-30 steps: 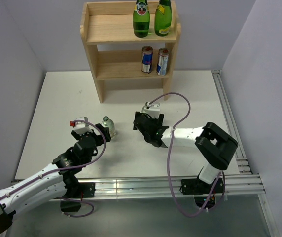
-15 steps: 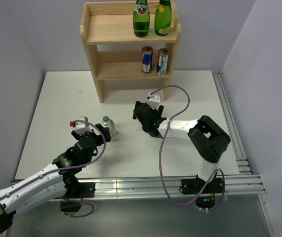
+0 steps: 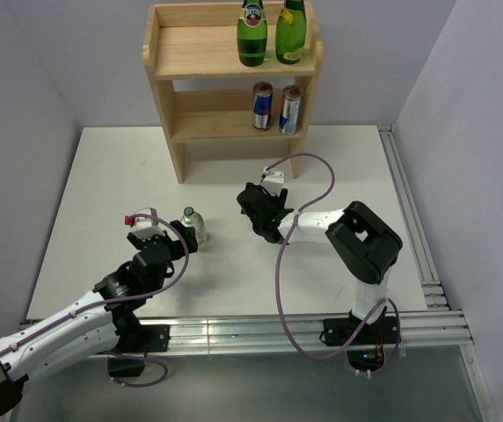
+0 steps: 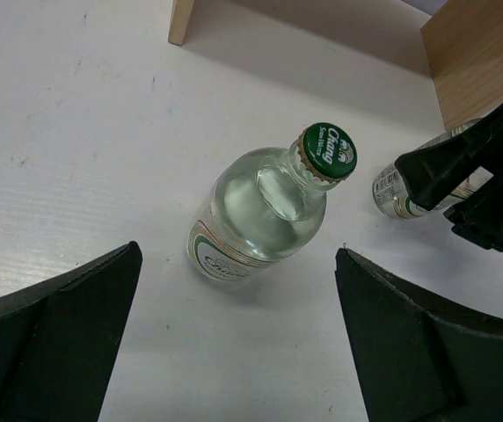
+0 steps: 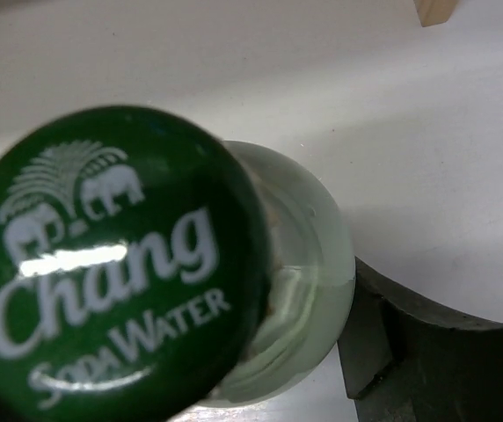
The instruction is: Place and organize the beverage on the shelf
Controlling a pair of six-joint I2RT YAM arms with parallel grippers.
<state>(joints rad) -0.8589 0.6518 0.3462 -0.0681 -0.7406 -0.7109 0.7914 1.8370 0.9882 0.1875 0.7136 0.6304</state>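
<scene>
Clear green-capped bottle (image 4: 256,211) stands upright, apart from the wooden shelf (image 3: 200,51).

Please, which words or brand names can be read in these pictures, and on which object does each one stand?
"Chang SODA WATER": on the large green cap in the right wrist view.
"Chang Soda Water": on the small green cap of the clear bottle in the left wrist view.
Too small or blurred: that bottle's body label, the green bottles, the cans on the shelf.
</scene>
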